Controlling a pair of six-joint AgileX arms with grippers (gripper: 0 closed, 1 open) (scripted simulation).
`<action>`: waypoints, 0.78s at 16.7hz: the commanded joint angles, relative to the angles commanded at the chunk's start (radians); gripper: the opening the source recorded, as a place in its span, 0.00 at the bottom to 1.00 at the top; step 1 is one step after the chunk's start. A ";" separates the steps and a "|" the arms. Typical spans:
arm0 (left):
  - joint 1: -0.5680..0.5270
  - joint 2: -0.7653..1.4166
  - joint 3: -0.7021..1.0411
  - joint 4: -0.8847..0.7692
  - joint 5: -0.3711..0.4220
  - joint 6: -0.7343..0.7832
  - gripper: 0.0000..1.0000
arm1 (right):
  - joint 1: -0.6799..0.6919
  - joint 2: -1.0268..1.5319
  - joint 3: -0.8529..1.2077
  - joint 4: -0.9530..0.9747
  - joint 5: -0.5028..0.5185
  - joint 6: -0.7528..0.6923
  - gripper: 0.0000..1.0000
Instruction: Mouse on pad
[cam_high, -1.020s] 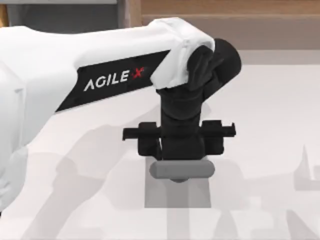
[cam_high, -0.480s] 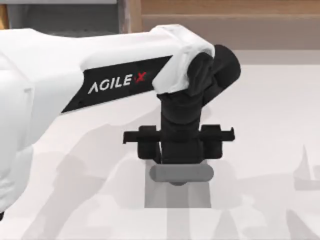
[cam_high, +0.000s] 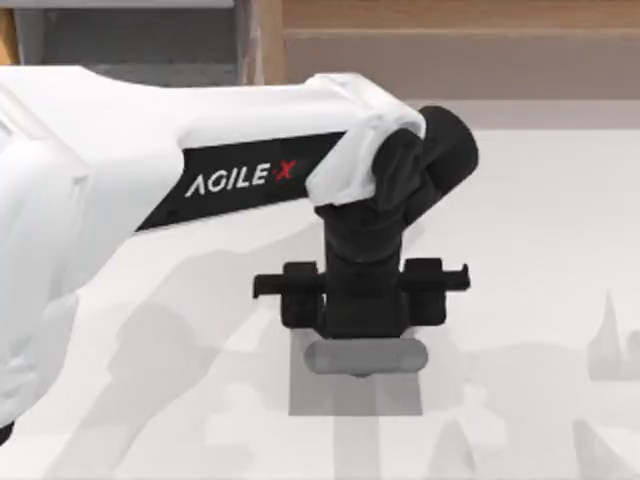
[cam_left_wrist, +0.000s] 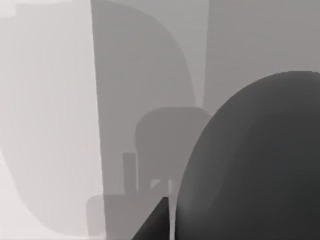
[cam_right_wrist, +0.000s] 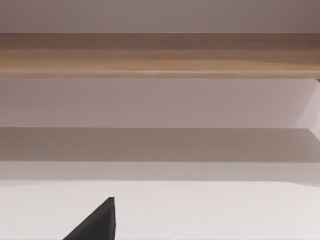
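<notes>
Left gripper (cam_high: 362, 362) above pad (cam_high: 355, 395) | fingers: cannot tell | mouse (cam_left_wrist: 255, 160): dark, smooth dome | pad: flat grey rectangle

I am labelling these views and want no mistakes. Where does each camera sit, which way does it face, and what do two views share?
Top view: above the table, looking down; shows the white left arm, its claw over the pad.
Left wrist view: on the left arm, facing down at the pad; the mouse close by.
Right wrist view: on the right arm, facing across the table to a wooden edge.
Shared: top and left wrist views both show the pad.
</notes>
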 joint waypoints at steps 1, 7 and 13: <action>0.000 0.003 -0.005 0.010 0.000 0.000 0.00 | 0.000 0.000 0.000 0.000 0.000 0.000 1.00; 0.001 0.022 -0.027 0.030 0.000 -0.001 0.00 | 0.000 0.000 0.000 0.000 0.000 0.000 1.00; 0.001 0.022 -0.027 0.030 0.000 -0.001 0.38 | 0.000 0.000 0.000 0.000 0.000 0.000 1.00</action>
